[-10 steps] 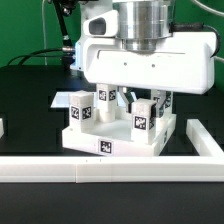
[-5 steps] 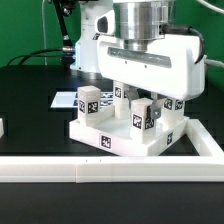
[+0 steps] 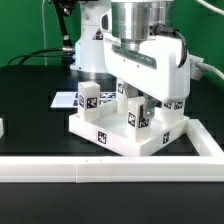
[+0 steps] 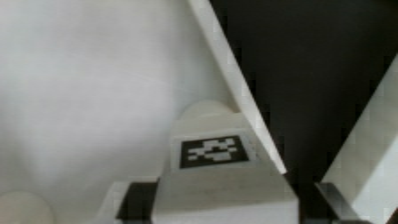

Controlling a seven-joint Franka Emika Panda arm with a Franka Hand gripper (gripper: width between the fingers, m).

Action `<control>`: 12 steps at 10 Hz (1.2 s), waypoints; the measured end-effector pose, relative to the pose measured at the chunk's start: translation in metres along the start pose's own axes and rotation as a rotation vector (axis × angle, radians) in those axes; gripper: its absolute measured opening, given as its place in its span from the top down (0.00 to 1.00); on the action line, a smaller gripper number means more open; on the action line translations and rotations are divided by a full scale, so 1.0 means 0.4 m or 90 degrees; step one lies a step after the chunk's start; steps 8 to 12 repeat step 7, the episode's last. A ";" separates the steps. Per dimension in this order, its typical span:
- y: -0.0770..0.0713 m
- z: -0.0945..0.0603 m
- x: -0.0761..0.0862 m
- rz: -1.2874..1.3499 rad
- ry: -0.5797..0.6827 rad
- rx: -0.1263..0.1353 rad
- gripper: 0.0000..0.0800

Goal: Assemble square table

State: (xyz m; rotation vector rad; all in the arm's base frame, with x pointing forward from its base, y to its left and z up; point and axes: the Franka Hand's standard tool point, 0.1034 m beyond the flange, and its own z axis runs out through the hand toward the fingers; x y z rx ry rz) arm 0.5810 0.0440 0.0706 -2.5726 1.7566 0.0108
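Note:
The square table's white slab lies on the black table with its sockets up and a tag on its front edge. Several white tagged legs stand in it: one at the far left, one behind, one at the right and one at the front. My gripper comes straight down over the slab and is shut on the front leg. In the wrist view that leg shows its tag and sits between the two dark fingers, with the slab's rim beside it.
The long white border rail runs along the front and turns back at the exterior view's right. The marker board lies behind the slab on the left. A small white part shows at the left edge.
My gripper has turned about its vertical axis. The slab has swung with it, from square-on to one corner facing front, and has shifted slightly to the exterior view's right.

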 end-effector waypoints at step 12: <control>0.001 0.004 -0.002 -0.001 -0.001 -0.001 0.19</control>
